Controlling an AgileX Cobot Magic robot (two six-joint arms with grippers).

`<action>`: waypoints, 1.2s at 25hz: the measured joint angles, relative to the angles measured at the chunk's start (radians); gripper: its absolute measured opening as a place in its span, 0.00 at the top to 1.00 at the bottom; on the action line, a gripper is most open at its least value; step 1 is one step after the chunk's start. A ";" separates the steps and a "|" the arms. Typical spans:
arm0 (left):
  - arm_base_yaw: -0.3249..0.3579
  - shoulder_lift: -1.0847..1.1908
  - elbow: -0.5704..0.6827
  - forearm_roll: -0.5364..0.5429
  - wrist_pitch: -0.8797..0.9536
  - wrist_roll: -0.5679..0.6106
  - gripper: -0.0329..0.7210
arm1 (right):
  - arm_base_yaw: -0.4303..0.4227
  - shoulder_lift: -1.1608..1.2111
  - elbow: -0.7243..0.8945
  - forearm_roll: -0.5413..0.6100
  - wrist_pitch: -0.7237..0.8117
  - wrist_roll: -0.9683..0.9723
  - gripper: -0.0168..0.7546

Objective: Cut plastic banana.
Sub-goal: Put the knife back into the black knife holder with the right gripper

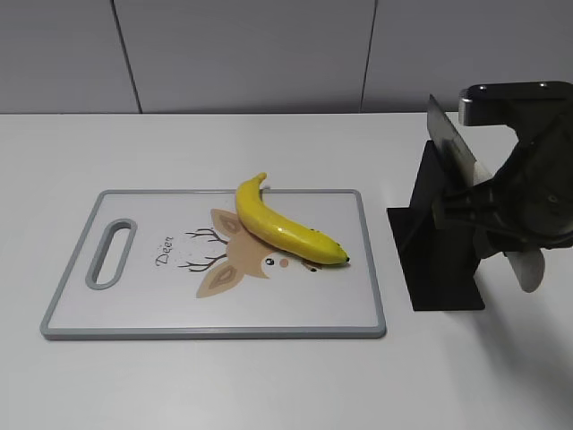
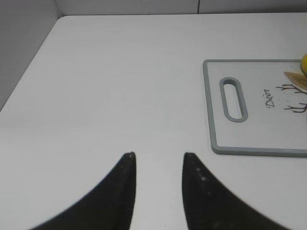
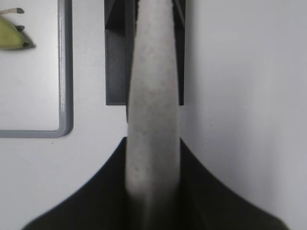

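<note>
The plastic banana (image 1: 282, 228) is glossy yellow with a dark tip and lies slantwise on the white, grey-rimmed cutting board (image 1: 215, 331). Its edge shows in the left wrist view (image 2: 304, 64) and its tip in the right wrist view (image 3: 12, 38). My right gripper (image 1: 501, 224) is shut on the pale handle (image 3: 153, 96) of a knife. The blade (image 1: 452, 148) slants up over a black knife stand (image 1: 439, 260), to the right of the board. My left gripper (image 2: 158, 155) is open and empty over bare table, left of the board's handle slot (image 2: 233, 98). It is outside the exterior view.
The white table ends at a grey wall (image 1: 269, 54) behind. The knife stand (image 3: 117, 57) sits close to the board's right rim (image 3: 64, 72). A table edge and wall show at the left in the left wrist view (image 2: 24, 57).
</note>
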 joint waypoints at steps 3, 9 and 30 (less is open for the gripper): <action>0.000 0.000 0.000 0.000 0.000 0.000 0.53 | 0.000 0.000 0.000 0.001 0.000 -0.005 0.74; 0.000 0.000 0.000 0.000 0.000 0.000 0.53 | 0.000 0.000 0.000 0.011 -0.004 -0.028 0.72; 0.000 0.000 0.000 0.000 0.000 0.000 0.53 | 0.000 -0.150 -0.182 0.067 -0.007 -0.302 0.18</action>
